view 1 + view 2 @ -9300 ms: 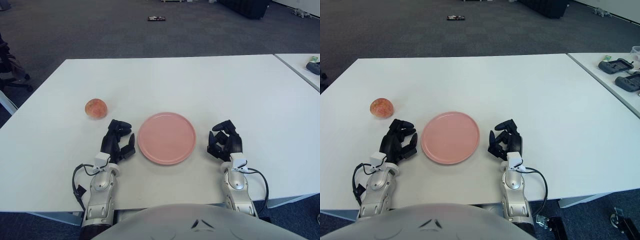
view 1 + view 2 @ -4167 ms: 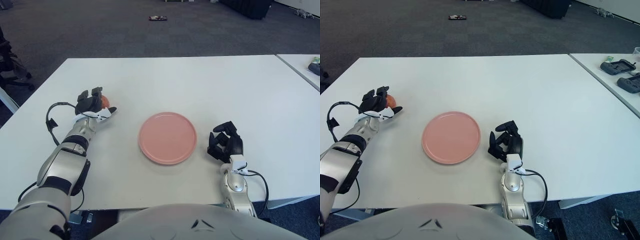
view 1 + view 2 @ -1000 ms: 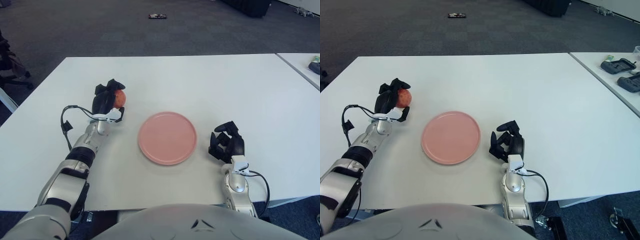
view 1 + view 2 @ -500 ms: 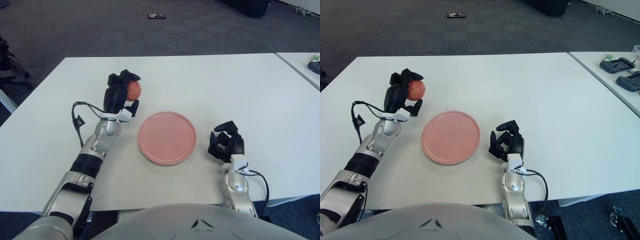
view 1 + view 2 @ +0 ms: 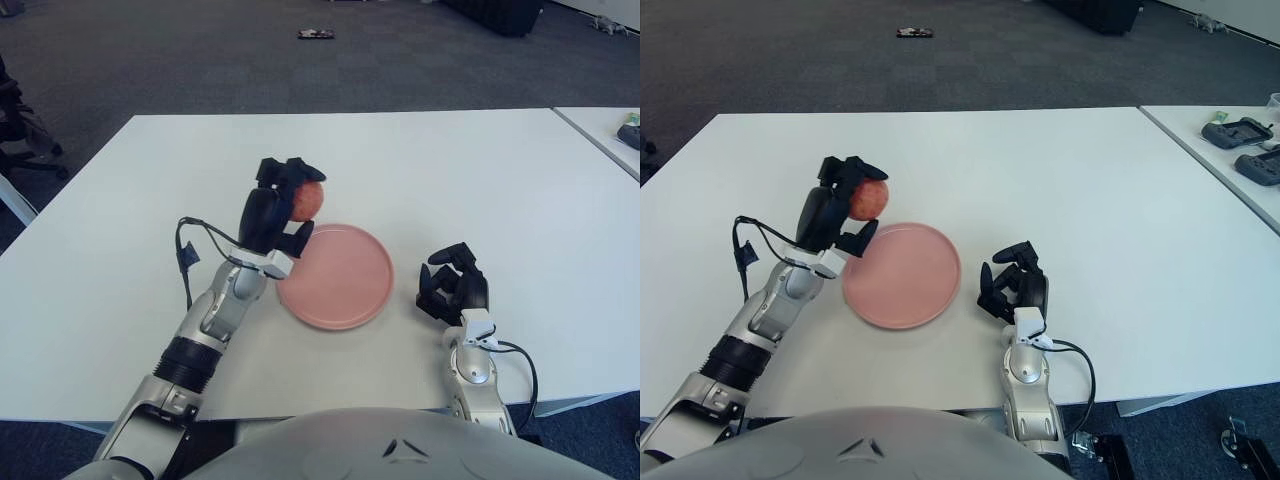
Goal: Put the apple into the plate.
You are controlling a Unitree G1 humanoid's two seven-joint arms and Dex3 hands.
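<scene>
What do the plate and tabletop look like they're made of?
Plate: pink, smooth and evenly matte, with a thin raised rim; looks like glazed ceramic or melamine, can't tell which. Tabletop: flat white, uniform, with a soft sheen and no grain; probably laminate. The left hand holds the apple raised at the plate's left edge.

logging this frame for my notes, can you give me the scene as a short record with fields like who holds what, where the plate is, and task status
scene: white table, carpeted floor behind it
left hand: raised above the table, fingers closed on the apple, at the plate's left edge
right hand: idle, shows to the right of the plate, holds nothing
plate: pink, round, flat on the table between the hands, nothing on it
apple position: in the air, held, over the plate's upper left rim
task status: apple grasped and carried to the plate, not yet set down
</scene>
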